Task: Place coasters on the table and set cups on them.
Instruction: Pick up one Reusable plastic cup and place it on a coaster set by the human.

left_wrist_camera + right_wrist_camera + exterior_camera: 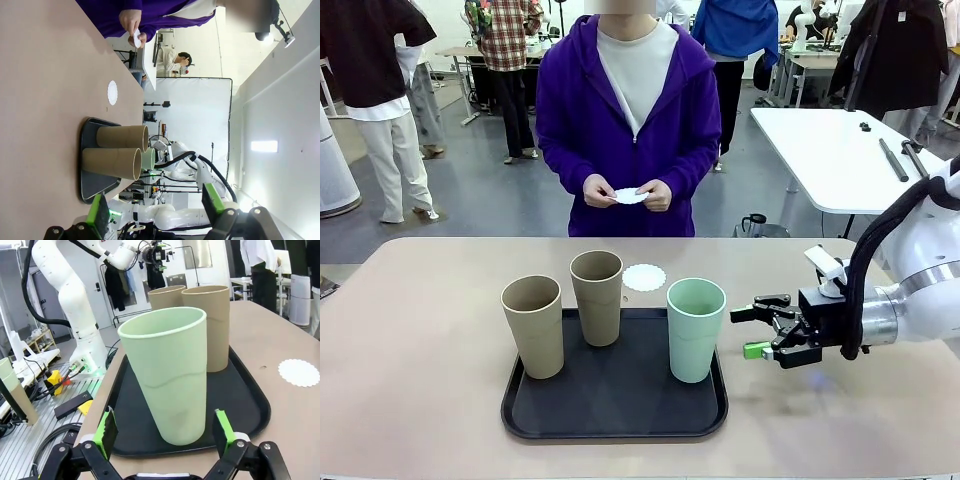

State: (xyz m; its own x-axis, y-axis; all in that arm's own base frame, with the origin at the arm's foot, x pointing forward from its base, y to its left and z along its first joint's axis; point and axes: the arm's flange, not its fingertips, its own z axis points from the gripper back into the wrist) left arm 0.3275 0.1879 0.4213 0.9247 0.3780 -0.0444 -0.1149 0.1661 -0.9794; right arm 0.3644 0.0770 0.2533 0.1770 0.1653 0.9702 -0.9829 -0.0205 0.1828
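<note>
Now: right gripper [748,331], black two-finger with green pads, jaws spread wide, nothing held. Straight ahead of its fingertips, just beside them but apart, stands the pale mint-green tapered tumbler [696,330]. It is upright, its long axis vertical, crossing the gripper's level reach. In the right wrist view the tumbler sits framed between both pads.

It stands on the side of the black rectangular tray [620,420] nearest this gripper. Two beige-brown tumblers [533,325] [597,297] stand farther off on the tray.

Beyond the tray, one white scalloped paper coaster [644,277] lies bare on the beige-tan table [420,330]. The person's hands [632,195] hold another.

Left gripper [156,202], open and empty, is well apart from the cups.

Judgement: the right arm is nearer, and a side grasp on the mint tumbler comes next.
</note>
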